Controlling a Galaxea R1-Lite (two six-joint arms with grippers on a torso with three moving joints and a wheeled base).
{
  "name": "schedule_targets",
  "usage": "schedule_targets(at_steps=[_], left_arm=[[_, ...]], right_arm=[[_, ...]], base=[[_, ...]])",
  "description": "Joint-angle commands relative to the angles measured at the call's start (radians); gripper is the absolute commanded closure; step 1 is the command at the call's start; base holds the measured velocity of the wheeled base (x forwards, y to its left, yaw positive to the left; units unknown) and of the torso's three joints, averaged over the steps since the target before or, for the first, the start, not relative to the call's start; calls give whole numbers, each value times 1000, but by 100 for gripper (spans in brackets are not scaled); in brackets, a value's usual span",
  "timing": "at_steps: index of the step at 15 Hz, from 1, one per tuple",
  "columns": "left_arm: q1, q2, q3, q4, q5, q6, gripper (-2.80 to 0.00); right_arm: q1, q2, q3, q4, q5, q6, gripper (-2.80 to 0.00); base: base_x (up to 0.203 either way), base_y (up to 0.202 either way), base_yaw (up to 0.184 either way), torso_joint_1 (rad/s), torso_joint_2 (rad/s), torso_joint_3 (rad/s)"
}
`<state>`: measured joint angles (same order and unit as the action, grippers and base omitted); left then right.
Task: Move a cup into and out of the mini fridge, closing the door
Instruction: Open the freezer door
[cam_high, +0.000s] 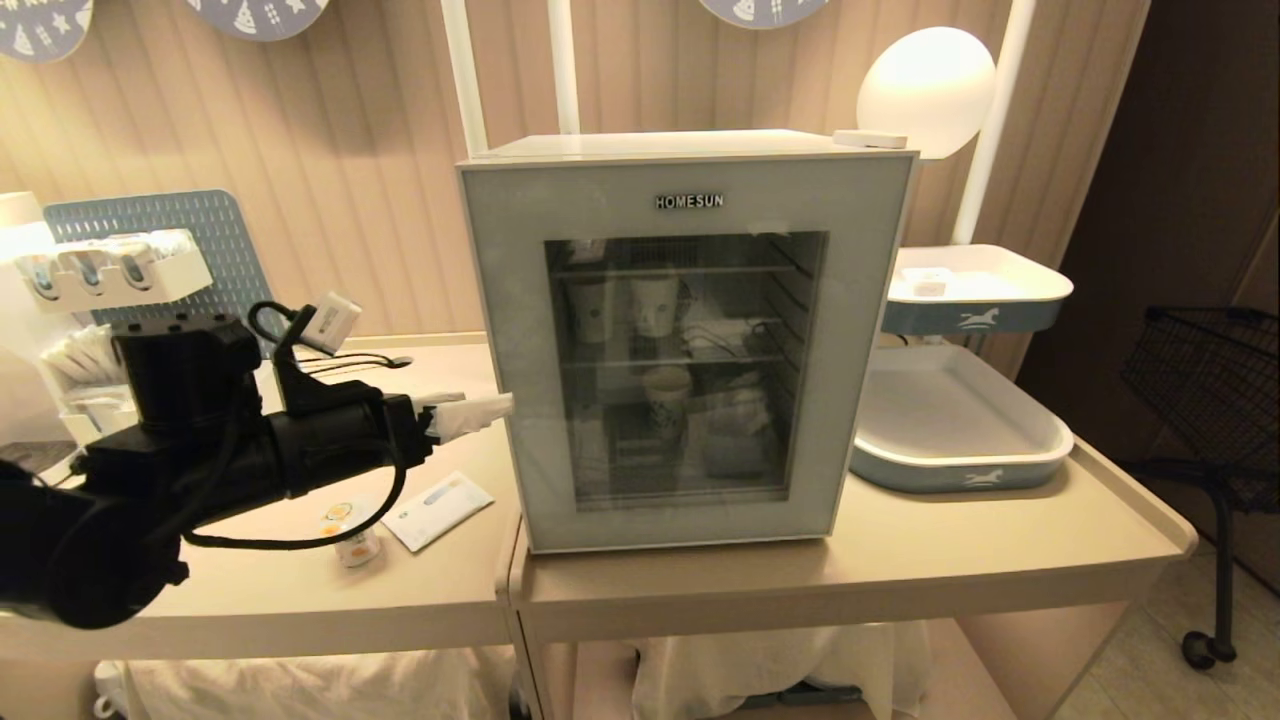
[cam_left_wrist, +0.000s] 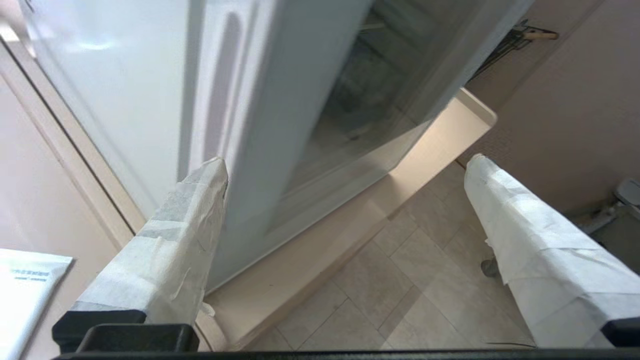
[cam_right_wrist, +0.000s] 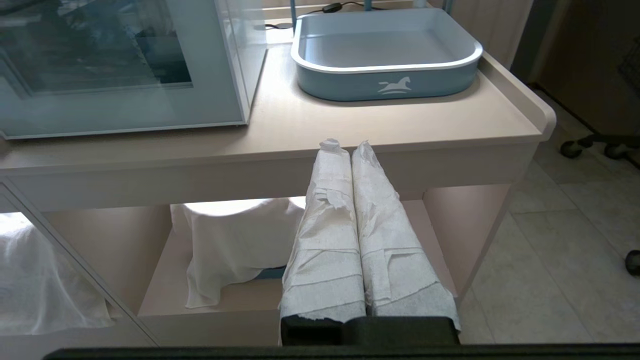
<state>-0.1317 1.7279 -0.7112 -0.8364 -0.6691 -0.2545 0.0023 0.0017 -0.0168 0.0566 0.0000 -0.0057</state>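
Nearest the robot, ahead of the mini fridge (cam_high: 690, 340) and lower than its counter, the right gripper (cam_right_wrist: 350, 147) hangs with its paper-wrapped fingers pressed together on nothing, pointing at the counter's front edge; white cloth (cam_right_wrist: 235, 245) lies on the shelf under the counter. On the beige counter (cam_high: 800, 580) to the left of the fridge's front corner stands the cup (cam_high: 352, 535), upright with its orange-yellow label showing, partly behind a black cable of the left arm, and a flat white packet (cam_high: 438, 509) lies just beside it, nearer the fridge. Above these the left gripper (cam_left_wrist: 345, 165) is spread wide and holds nothing, one wrapped finger (cam_left_wrist: 200, 200) at the fridge's left front corner beside the edge of the door (cam_high: 850, 330), the other out in front of the glass. That door is shut, and through its window wire shelves and taller paper cups (cam_high: 655, 303) show. Right of the fridge sits a blue and white tray (cam_high: 965, 470) with a horse mark, a second tray (cam_high: 975, 300) raised behind it. Behind the fridge runs a ribbed beige wall with a round lamp (cam_high: 925, 90); pale floor tiles and a black wire cart (cam_high: 1215, 380) lie to the fridge's far right
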Motion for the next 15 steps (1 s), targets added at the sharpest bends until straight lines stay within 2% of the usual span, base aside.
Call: schedule_targets(at_steps=[1, 6, 13, 15], left_arm=[[-6, 75, -29, -6, -2, 0, -280], [-56, 182, -84, -15, -2, -1, -280], [-108, 172, -80, -15, -7, -3, -280], [-127, 185, -97, -18, 29, -1, -280]], right_arm=[[1, 1, 0, 0, 0, 0, 0], [1, 0, 0, 0, 0, 0, 0], [1, 1, 0, 0, 0, 0, 0], [1, 1, 0, 0, 0, 0, 0]], base=[[0, 0, 0, 0, 0, 0], [0, 0, 0, 0, 0, 0], [0, 0, 0, 0, 0, 0], [0, 0, 0, 0, 0, 0]])
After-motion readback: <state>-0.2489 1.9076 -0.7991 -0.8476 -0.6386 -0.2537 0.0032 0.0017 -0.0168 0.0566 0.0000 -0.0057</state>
